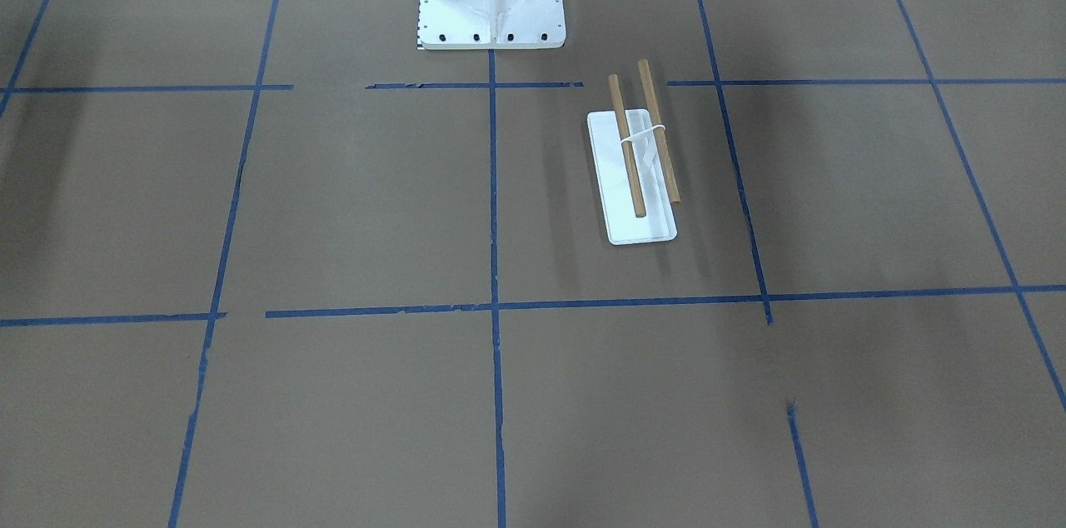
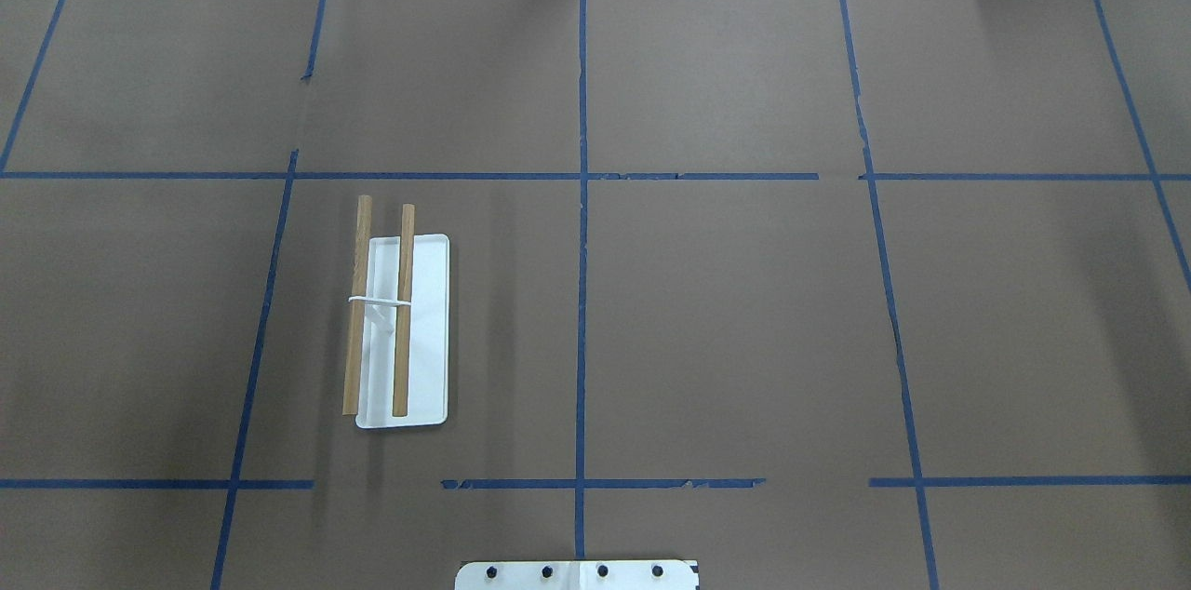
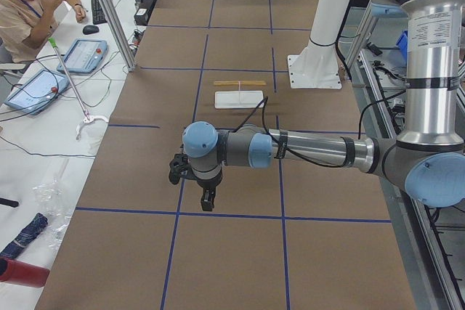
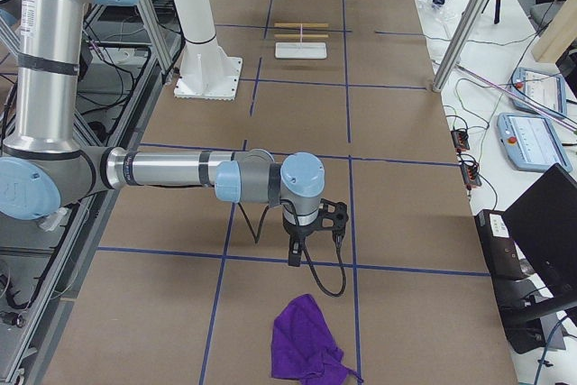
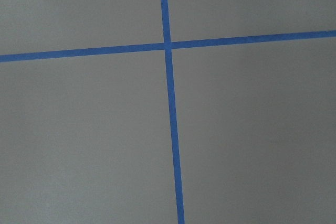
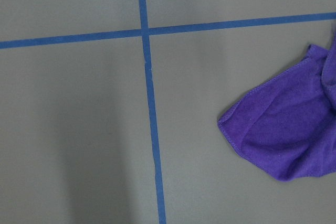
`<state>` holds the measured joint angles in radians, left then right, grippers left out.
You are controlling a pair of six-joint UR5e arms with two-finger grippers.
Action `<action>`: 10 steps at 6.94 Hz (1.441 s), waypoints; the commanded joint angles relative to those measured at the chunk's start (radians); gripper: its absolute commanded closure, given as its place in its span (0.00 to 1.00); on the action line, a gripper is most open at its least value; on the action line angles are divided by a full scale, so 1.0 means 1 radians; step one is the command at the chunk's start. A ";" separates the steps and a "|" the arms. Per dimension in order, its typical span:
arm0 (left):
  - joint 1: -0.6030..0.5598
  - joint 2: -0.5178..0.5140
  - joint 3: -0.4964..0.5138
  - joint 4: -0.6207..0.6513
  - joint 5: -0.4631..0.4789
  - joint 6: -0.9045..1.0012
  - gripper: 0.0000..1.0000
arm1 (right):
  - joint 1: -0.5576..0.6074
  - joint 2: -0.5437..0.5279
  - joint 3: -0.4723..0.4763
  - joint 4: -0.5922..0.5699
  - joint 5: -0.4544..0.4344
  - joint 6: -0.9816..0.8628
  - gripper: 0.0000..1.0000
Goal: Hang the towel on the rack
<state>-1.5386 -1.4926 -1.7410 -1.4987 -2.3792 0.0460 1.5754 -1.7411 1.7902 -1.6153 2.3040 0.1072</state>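
The purple towel [image 4: 306, 342] lies in a crumpled heap on the table [image 2: 744, 339], at the end on the robot's right side. The right tool [image 4: 293, 254] hangs above the table near it, not touching it. The left tool [image 3: 207, 201] hangs over bare table at the other end. For both tools I cannot tell how far the fingers are apart, because only the side views show them; neither seems to hold anything.

The rack [image 2: 391, 311] stands on the left half of the table, well apart from the towel, and nothing hangs on it yet.

I see three risks:
- The heap has many folds, so the right tool may pinch only one edge or a thick bunch. The cloth would then hang unevenly or slip out on the long way.
- The rack looks light. A dragging towel could push it or tip it.
- The two rods [image 1: 648, 136] are close together, so the cloth could fall between them.
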 commanded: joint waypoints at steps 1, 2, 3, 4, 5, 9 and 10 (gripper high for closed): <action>0.000 0.003 -0.003 -0.005 0.000 0.003 0.00 | 0.000 0.002 0.002 0.000 0.000 0.000 0.00; 0.000 0.005 -0.015 -0.003 0.000 0.000 0.00 | 0.000 0.003 0.002 0.000 0.000 0.000 0.00; 0.000 0.003 -0.028 -0.005 0.002 0.002 0.00 | 0.000 0.005 0.003 0.002 0.000 -0.006 0.00; 0.003 -0.001 -0.041 -0.008 0.002 0.003 0.00 | 0.000 0.006 0.005 0.006 -0.002 -0.015 0.00; 0.005 -0.032 -0.048 -0.009 0.002 0.002 0.00 | -0.002 0.006 0.002 0.053 -0.003 -0.008 0.00; 0.002 -0.083 -0.065 -0.303 -0.002 0.000 0.00 | -0.011 -0.021 -0.003 0.428 0.006 0.000 0.00; 0.002 -0.080 -0.065 -0.395 -0.003 -0.012 0.00 | -0.012 -0.044 -0.017 0.469 0.006 -0.007 0.00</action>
<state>-1.5365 -1.5729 -1.8085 -1.7759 -2.3820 0.0430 1.5659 -1.7597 1.7861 -1.2307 2.3082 0.1032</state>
